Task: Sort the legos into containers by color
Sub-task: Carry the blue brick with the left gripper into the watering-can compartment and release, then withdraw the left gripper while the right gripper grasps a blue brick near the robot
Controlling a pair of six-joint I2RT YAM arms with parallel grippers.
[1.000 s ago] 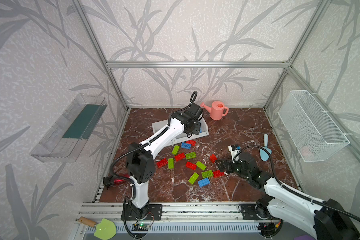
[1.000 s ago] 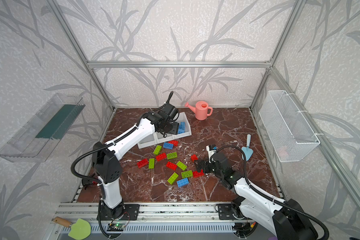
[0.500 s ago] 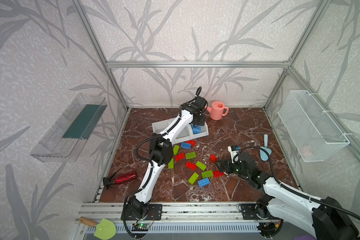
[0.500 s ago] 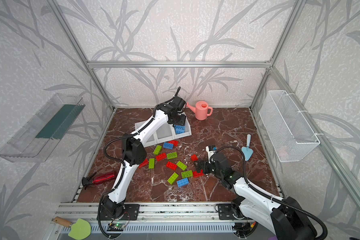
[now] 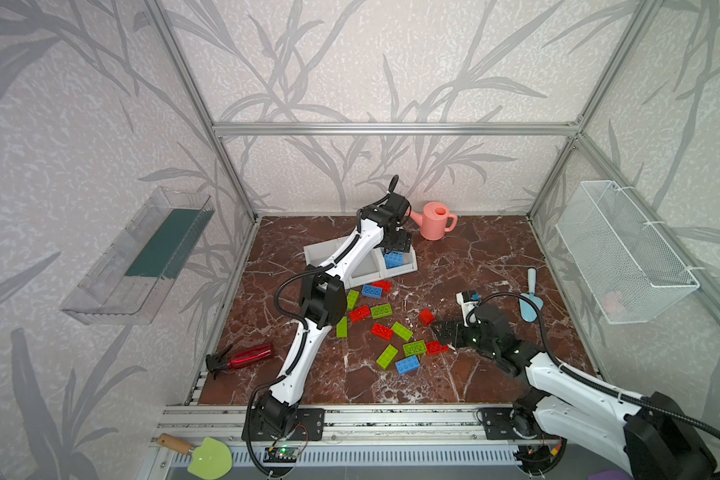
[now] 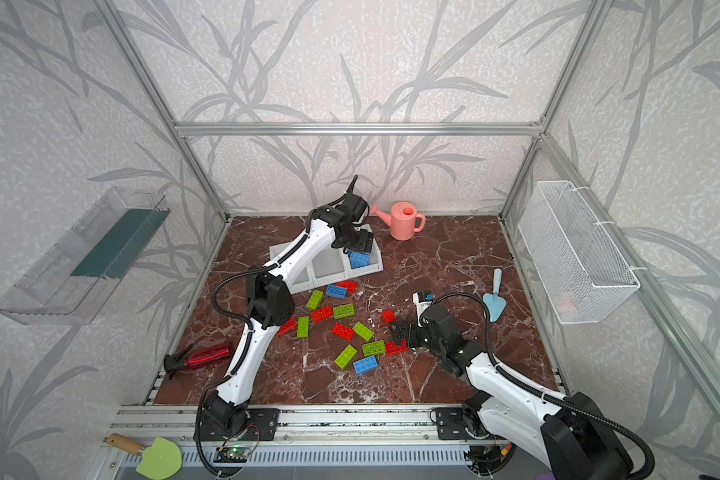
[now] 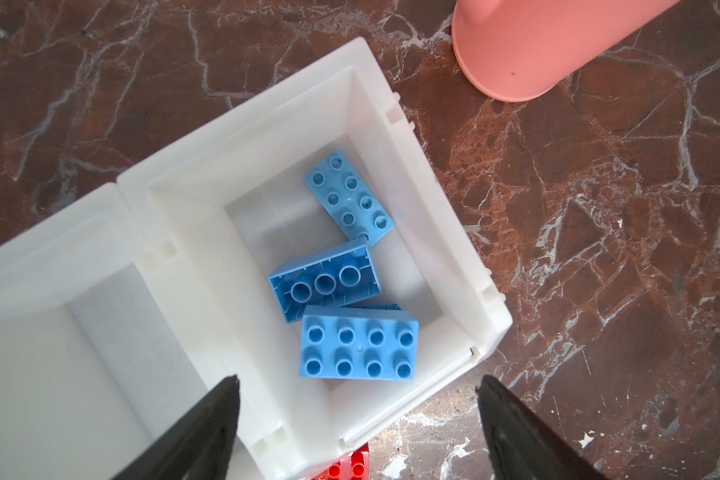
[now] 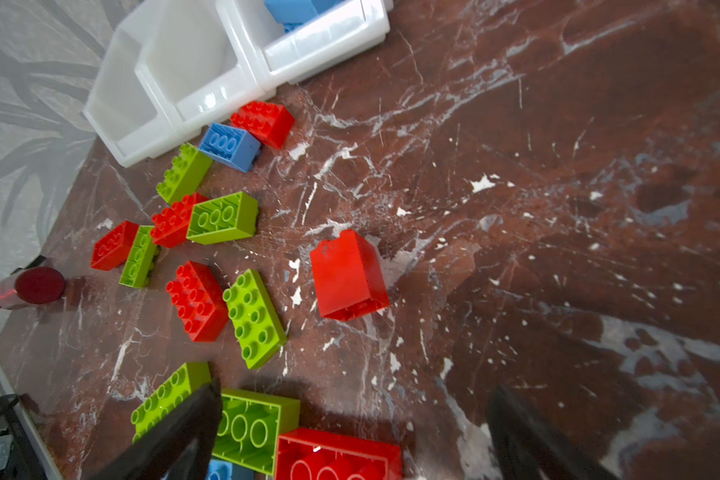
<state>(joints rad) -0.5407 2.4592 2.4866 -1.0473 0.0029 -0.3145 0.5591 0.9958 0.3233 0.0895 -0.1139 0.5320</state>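
Note:
My left gripper hangs open and empty over the right-hand one of the three white containers, seen in both top views. Three blue legos lie inside that bin. The other two bins look empty. Red, green and blue legos lie scattered on the marble floor. My right gripper is open low over the floor. An upside-down red lego and a green one lie just short of its fingertips. A red lego stands on edge ahead of it.
A pink watering can stands right behind the bins. A red spray bottle lies at the front left. A blue trowel is on the right. A wire basket and clear tray hang on the side walls.
My left arm swung from the middle bin over to the right-hand bin, and its jaws have opened wide. A blue lego now lies loose below them. The right arm has barely moved.

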